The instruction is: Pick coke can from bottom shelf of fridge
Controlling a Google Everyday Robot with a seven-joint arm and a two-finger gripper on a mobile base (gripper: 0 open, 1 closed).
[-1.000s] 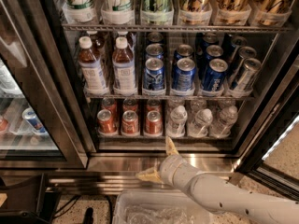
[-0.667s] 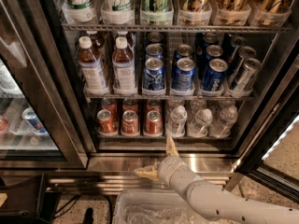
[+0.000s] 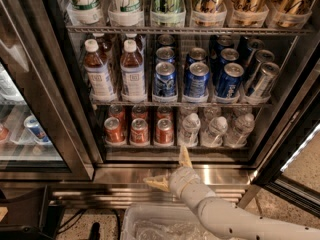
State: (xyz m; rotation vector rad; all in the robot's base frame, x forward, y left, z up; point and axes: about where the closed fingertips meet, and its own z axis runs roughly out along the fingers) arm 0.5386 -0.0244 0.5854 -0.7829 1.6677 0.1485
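Note:
The fridge (image 3: 150,176) stands open with wire racks of drinks. On the bottom shelf (image 3: 175,145) several red coke cans stand in three lanes; the front three are at left (image 3: 113,130), middle (image 3: 139,131) and right (image 3: 164,131). Clear water bottles (image 3: 214,130) fill the lanes to their right. My gripper (image 3: 171,168) is open, with one pale finger (image 3: 184,155) pointing up and one pointing left (image 3: 156,183). It hangs in front of the steel base, just below the shelf and slightly right of the right-hand coke can, touching nothing.
Blue cans (image 3: 196,79) and brown bottles (image 3: 133,73) fill the rack above. The open glass door (image 3: 282,169) stands at right. A second closed cooler (image 3: 30,134) is at left. A clear plastic bin (image 3: 160,224) sits below my arm.
The gripper has turned slightly clockwise, and the arm has shifted a little to the left and down in the picture. The fingers stay spread and the cans have not moved.

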